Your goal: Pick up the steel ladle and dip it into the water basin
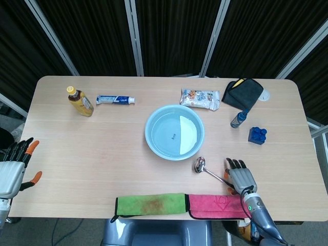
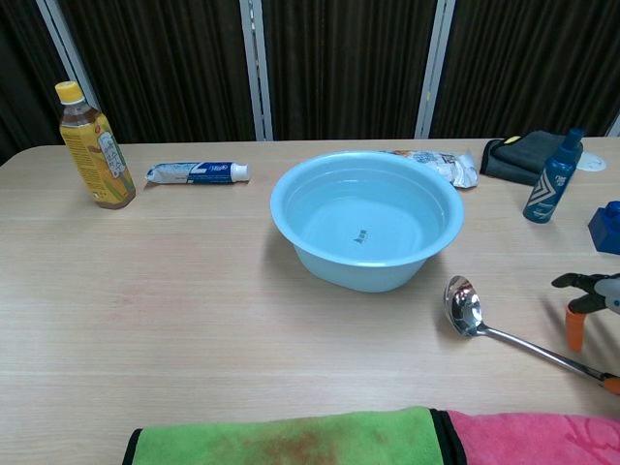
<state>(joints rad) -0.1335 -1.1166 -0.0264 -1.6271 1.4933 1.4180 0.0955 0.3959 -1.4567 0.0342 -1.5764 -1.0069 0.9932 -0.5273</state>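
The steel ladle (image 1: 207, 171) lies flat on the table, bowl toward the light blue water basin (image 1: 174, 131), handle running toward the right front. In the chest view its shiny bowl (image 2: 463, 307) sits just right of the basin (image 2: 365, 232). My right hand (image 1: 241, 179) hovers over the handle's far end, fingers spread, holding nothing; only its dark and orange fingertips (image 2: 581, 300) show at the chest view's right edge. My left hand (image 1: 14, 166) stays off the table's left edge, fingers apart and empty.
A green towel (image 1: 149, 203) and a pink towel (image 1: 218, 205) lie along the front edge. A tea bottle (image 1: 80, 101), toothpaste tube (image 1: 115, 100), snack packet (image 1: 200, 98), dark cloth (image 1: 242, 94), blue spray bottle (image 1: 239, 119) and blue block (image 1: 257, 135) stand further back.
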